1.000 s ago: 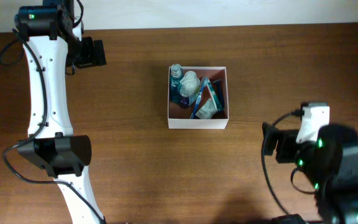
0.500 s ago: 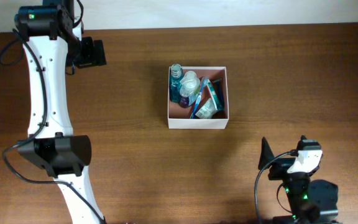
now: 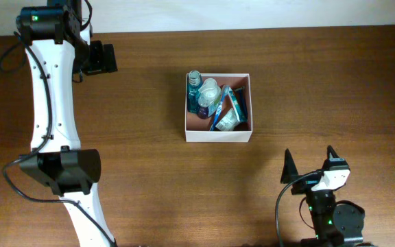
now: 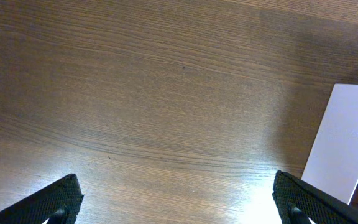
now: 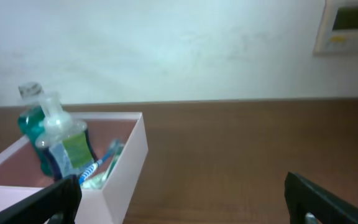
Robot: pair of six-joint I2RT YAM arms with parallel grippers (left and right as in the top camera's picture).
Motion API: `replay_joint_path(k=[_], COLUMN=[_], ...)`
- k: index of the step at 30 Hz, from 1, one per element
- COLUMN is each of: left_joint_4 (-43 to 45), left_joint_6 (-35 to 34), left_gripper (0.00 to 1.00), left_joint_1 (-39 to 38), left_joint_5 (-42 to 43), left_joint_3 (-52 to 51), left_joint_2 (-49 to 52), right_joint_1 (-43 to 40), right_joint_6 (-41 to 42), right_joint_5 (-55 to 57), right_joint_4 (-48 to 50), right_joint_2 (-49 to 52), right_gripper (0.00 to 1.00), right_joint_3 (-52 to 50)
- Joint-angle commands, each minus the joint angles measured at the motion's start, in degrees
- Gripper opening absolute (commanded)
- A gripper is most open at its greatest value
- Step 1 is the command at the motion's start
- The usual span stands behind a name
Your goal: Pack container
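The container (image 3: 218, 134), a white-walled box with a reddish-brown inside, sits mid-table and holds a teal bottle (image 3: 194, 80), a white bottle (image 3: 209, 90), a tube (image 3: 229, 121) and a toothbrush (image 3: 219, 110). My left gripper (image 3: 104, 57) is open at the far left, well away from it. In the left wrist view the left gripper (image 4: 179, 205) is over bare wood, with the container's white wall (image 4: 347, 143) at the right. My right gripper (image 3: 309, 165) stands open near the front edge. The right wrist view shows the right gripper (image 5: 182, 202) empty, with the container (image 5: 126, 155) ahead-left of it.
The brown wooden table (image 3: 334, 82) ends at a pale wall along the back. A wall thermostat (image 5: 347, 25) shows in the right wrist view. The left arm's white links (image 3: 50, 103) run down the table's left side.
The right arm has drawn back toward the table's front edge, and its open fingers now point toward the back wall, right of the container. The left arm and the container have not moved.
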Motion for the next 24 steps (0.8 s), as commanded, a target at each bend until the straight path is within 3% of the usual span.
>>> replay_joint_path(k=[1,7,24], left_joint_4=[0.1,0.1,0.1], left_joint_6=[-0.3,-0.3,-0.3], left_gripper=[0.99,0.99,0.99], left_joint_1=[0.1,0.1,0.1], left_joint_5=[0.4,0.4,0.4], left_joint_3=[-0.2,-0.2,-0.2], left_joint_2=[-1.2,-1.2,-1.2], right_joint_1=[-0.5,-0.5,-0.5], right_joint_6=[-0.2,-0.1,0.0], right_joint_5=[-0.5,-0.6,-0.5], right_joint_4=[4.0,12.3,4.0], right_joint_2=[-0.7,-0.7,-0.7], right_gripper=[0.99,0.99,0.99], right_joint_3=[-2.6,-6.7,-6.7])
